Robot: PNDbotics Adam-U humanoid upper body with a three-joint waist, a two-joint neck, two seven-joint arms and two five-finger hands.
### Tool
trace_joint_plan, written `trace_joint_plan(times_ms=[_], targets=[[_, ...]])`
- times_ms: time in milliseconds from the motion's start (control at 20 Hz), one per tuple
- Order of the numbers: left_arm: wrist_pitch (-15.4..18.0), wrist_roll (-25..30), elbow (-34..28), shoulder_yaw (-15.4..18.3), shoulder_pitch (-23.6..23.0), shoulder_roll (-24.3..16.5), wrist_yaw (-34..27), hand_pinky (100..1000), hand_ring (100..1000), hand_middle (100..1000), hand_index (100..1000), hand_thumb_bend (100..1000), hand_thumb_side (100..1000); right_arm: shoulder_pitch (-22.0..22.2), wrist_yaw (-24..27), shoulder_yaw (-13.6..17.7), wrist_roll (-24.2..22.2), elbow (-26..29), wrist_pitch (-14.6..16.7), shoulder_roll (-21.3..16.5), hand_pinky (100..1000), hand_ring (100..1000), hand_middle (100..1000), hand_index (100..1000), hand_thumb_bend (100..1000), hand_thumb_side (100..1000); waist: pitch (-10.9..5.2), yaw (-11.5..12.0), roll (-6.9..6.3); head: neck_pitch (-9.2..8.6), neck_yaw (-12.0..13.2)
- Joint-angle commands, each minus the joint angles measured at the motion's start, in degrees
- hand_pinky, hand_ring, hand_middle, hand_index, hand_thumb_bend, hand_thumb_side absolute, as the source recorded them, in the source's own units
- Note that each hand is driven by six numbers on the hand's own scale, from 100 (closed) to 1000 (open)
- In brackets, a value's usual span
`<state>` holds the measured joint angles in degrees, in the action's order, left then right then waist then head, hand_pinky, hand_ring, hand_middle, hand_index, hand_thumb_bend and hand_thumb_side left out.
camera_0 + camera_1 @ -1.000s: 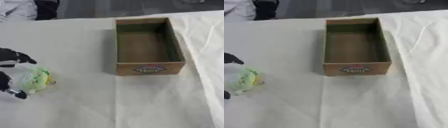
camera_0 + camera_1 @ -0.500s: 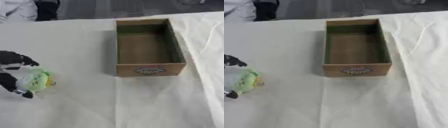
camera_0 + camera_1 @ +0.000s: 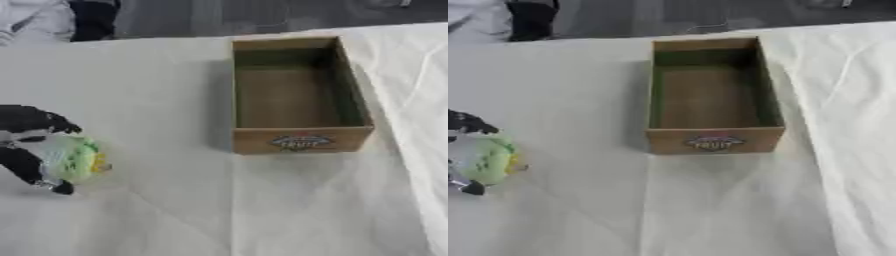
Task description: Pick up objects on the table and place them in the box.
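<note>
White cloth-covered table (image 3: 157,75), creased cloth at right, dark floor (image 3: 262,15) beyond the far edge.

The left hand (image 3: 26,145) is matte black. Its fingers (image 3: 39,121) are thick and rounded, with a small silvery patch near the lower fingertip.

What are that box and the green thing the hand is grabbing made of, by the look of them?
The box looks like plain brown cardboard: matte, thin straight walls, a printed label on its front. The green thing, held by the left hand, seems soft, perhaps plush or a clear-wrapped item, with a pale sheen and a yellow patch; the look leaves it open.
</note>
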<state>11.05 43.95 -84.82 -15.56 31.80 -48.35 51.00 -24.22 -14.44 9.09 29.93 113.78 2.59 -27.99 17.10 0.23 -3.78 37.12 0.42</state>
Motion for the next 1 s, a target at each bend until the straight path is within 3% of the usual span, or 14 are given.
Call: trace_joint_plan(times_ms=[50,600,800,1000], targets=[[0.2,0.3,0.2,0.1,0.8,-1.1,1.0,746,886,856,1000,770,759,-0.7,0.4,0.2,0.1,0.8,0.0,-1.1,810,883,726,784,100,1000,-0.84,-0.1,0.1,-0.52,0.3],[-0.8,0.3,1.2,-1.3,1.3,-0.2,6.7,731,878,811,1000,697,789,-0.7,0.5,0.2,0.0,0.8,0.1,-1.1,810,883,725,785,100,1000,-0.7,-0.3,0.04,-0.71,0.4],[-0.9,-1.3,1.4,-1.4,1.3,0.1,9.4,718,866,790,1000,609,814,-0.7,0.6,0.1,0.0,0.8,0.2,-1.0,810,883,725,785,100,1000,-0.72,-0.3,0.04,-0.77,0.5],[-1.3,-3.5,1.8,-1.5,1.3,0.4,11.4,695,848,765,976,463,827,-0.7,0.6,0.2,0.0,0.8,0.2,-1.0,811,883,725,786,100,1000,-0.69,-0.3,0.12,-0.97,0.5]])
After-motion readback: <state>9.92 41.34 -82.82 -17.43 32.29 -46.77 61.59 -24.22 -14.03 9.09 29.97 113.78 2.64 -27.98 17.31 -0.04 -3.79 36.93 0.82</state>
